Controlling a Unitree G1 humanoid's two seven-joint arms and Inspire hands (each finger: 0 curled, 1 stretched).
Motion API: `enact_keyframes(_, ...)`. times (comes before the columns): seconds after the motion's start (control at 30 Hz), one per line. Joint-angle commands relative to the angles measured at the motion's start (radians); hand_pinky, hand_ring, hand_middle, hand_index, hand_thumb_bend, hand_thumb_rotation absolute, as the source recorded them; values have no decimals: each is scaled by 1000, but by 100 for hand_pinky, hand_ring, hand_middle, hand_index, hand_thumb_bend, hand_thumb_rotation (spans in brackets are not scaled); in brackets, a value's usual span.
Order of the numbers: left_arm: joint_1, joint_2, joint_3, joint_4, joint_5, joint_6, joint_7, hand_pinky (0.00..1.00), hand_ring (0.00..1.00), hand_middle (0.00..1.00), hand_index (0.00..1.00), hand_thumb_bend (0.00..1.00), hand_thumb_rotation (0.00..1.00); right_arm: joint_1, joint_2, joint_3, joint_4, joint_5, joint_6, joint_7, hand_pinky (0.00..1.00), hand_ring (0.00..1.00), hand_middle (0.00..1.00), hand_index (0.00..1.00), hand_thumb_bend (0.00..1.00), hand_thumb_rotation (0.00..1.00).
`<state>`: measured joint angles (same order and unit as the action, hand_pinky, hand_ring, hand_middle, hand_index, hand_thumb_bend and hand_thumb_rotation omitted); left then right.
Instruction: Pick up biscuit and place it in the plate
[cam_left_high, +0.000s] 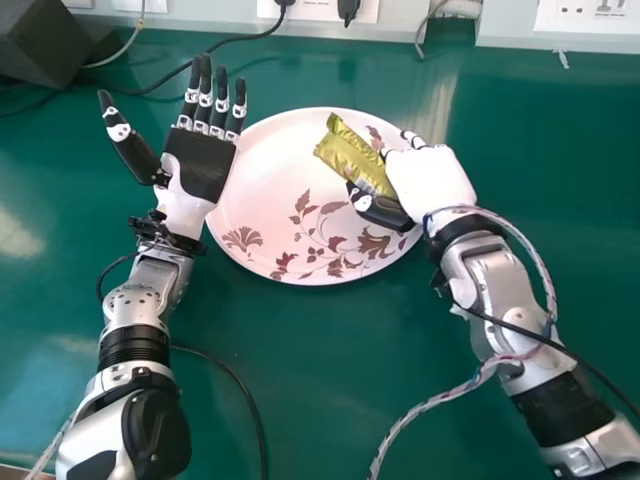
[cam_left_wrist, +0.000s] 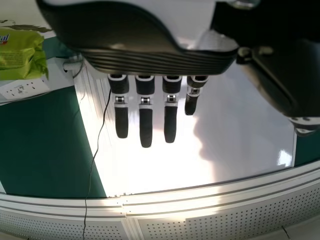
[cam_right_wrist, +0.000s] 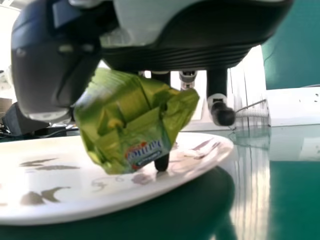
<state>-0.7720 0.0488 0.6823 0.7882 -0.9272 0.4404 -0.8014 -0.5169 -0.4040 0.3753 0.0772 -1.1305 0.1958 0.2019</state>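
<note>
My right hand (cam_left_high: 430, 185) is over the right part of the white floral plate (cam_left_high: 290, 262), its thumb and fingers closed round the green-gold biscuit packet (cam_left_high: 352, 155). The packet points up and left over the plate. In the right wrist view the packet (cam_right_wrist: 135, 120) hangs under my right hand (cam_right_wrist: 218, 107), above the plate (cam_right_wrist: 55, 200). My left hand (cam_left_high: 205, 155) is held up above the table beside the plate's left edge, with straight fingers and the thumb spread out. From the left wrist view, my left hand (cam_left_wrist: 145, 120) holds nothing, and the packet (cam_left_wrist: 20, 55) is farther off.
A dark box (cam_left_high: 45, 40) stands on the green table (cam_left_high: 310, 390) at the back left. Black cables (cam_left_high: 150, 88) cross the table behind my left hand, and another (cam_left_high: 245, 395) runs beside the left forearm. White socket panels (cam_left_high: 330, 12) line the back edge.
</note>
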Motion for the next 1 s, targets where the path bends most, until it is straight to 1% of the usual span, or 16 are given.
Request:
enact_keyframes(0.0, 16, 10, -9, 1, -12, 10, -8, 75, 75, 82, 99, 99, 32, 45, -1, 36, 44, 20, -14, 21, 8, 21, 43, 49, 52, 0)
enact_keyframes(0.07, 20, 4, -9, -11, -5, -1, 10, 74, 75, 82, 97, 99, 31, 49, 0, 44, 53, 20, -15, 10, 11, 23, 43, 49, 52, 0)
enact_keyframes(0.13, 23, 0, -10, -14, 1, -23, -1, 74, 75, 82, 96, 100, 31, 53, 0, 51, 61, 19, -14, 0, 15, 27, 42, 49, 52, 0)
enact_keyframes(0.2, 22, -3, -13, -1, 10, -65, -41, 73, 76, 82, 96, 100, 31, 56, -2, 56, 64, 20, -13, -4, 22, 35, 48, 49, 52, 0)
enact_keyframes(0.27, 23, -12, -18, -1, 15, -101, -56, 73, 76, 82, 96, 100, 30, 60, -6, 58, 62, 21, -14, -8, 26, 41, 52, 48, 52, 0)
enact_keyframes(0.3, 25, -14, -22, 0, 17, -111, -60, 73, 76, 82, 96, 100, 31, 62, -8, 59, 61, 21, -13, -9, 30, 47, 60, 49, 52, 3)
enact_keyframes(0.33, 25, -14, -26, 4, 19, -116, -72, 73, 76, 82, 96, 100, 31, 63, -11, 60, 58, 20, -11, -7, 33, 51, 64, 49, 52, 4)
enact_keyframes(0.43, 26, -10, -38, 17, 26, -129, -98, 73, 77, 82, 96, 100, 31, 65, -21, 64, 57, 19, -10, -2, 42, 62, 73, 49, 52, 5)
enact_keyframes(0.5, 28, -13, -42, 16, 28, -137, -86, 72, 77, 82, 96, 100, 32, 67, -29, 68, 59, 18, -12, -3, 46, 64, 75, 61, 82, 4)
enact_keyframes(0.53, 29, -15, -44, 15, 28, -142, -82, 72, 77, 82, 96, 100, 32, 67, -31, 70, 59, 19, -13, 0, 47, 65, 75, 64, 89, 4)
enact_keyframes(0.57, 30, -18, -44, 12, 26, -144, -77, 72, 77, 82, 96, 100, 32, 68, -34, 72, 58, 18, -12, 3, 49, 66, 76, 67, 93, 5)
enact_keyframes(0.63, 34, -21, -47, 3, 24, -145, -71, 72, 77, 82, 96, 100, 32, 69, -32, 71, 60, 25, -7, 5, 52, 68, 78, 71, 96, 5)
enact_keyframes(0.73, 33, -19, -47, 8, 21, -147, -84, 74, 77, 82, 97, 100, 32, 65, -25, 65, 65, 32, -1, -6, 55, 70, 80, 73, 96, 6)
enact_keyframes(0.87, 39, -23, -49, -2, 23, -155, -79, 76, 77, 84, 99, 98, 32, 53, -23, 48, 59, 50, 1, -22, 58, 73, 81, 75, 95, 11)
enact_keyframes(0.9, 40, -23, -51, -4, 25, -160, -83, 77, 76, 84, 100, 97, 33, 50, -25, 46, 55, 52, 2, -22, 61, 75, 83, 76, 94, 14)
enact_keyframes(0.97, 46, -27, -54, -18, 24, -158, -75, 77, 76, 84, 100, 97, 34, 46, -31, 40, 42, 51, 4, -21, 63, 77, 84, 77, 94, 17)
